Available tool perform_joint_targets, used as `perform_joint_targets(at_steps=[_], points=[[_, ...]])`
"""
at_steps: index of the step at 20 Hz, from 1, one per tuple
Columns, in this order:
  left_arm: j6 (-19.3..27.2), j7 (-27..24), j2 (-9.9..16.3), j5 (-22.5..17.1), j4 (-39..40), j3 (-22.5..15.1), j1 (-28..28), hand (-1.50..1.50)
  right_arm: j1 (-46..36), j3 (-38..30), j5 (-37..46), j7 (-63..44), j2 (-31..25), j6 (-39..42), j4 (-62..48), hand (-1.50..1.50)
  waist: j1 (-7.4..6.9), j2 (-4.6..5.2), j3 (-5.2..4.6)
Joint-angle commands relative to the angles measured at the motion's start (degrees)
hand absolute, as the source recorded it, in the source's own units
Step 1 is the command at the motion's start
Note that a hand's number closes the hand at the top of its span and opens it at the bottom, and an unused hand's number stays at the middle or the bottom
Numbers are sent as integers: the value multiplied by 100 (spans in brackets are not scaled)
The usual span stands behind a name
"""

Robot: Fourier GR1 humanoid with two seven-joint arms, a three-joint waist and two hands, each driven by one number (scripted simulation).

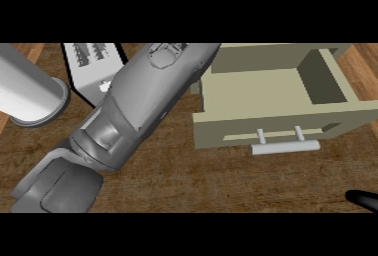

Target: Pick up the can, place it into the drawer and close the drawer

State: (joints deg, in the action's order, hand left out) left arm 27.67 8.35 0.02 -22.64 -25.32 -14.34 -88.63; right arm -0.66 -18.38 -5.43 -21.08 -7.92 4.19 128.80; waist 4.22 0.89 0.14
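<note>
- Drawer [273, 95] stood open near the counter's [221, 180] right edge, handle [286, 147] forward, apparently empty.
- Can: not visible anywhere; placing and closing seemingly remained.
- Left forearm [140, 100] reached across; its hand was hidden.
- Right hand [363, 199] barely showed at the lower right; its grip was unreadable.

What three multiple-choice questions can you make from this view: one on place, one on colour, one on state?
1. Where does the drawer lie relative to the left forearm?
A. To its left
B. To its right
C. Beneath it

2. What colour is the drawer's handle?
A. Black
B. Red
C. Pale grey

3. What state is the drawer in?
A. Open
B. Shut
C. Upside down

Answers: 1 B, the drawer fills the view's right half beside the forearm. 2 C, the bar looks pale grey against the beige front. 3 A, its inside shows from above.
</note>
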Motion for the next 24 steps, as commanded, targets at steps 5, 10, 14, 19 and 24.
perform_joint_targets(at_steps=[5,10,14,19,24], points=[[609,-108,-1,-291,614,-249,-479,-150,-47,200,127,-19,38,3,10,-150,124,40,5],[915,-300,-2,-457,711,-461,-439,-150,-263,270,138,-101,-42,-9,66,-150,159,50,4],[1011,-482,-2,-591,807,-464,-438,-150,-174,319,415,155,-311,252,143,-150,277,84,9],[1020,-457,-2,-936,711,-399,-497,-150,-714,438,966,432,-695,325,-295,-150,152,87,5],[935,-881,-2,-1148,753,-199,-351,-150,-710,924,1977,924,-869,361,-554,-150,52,108,2]])
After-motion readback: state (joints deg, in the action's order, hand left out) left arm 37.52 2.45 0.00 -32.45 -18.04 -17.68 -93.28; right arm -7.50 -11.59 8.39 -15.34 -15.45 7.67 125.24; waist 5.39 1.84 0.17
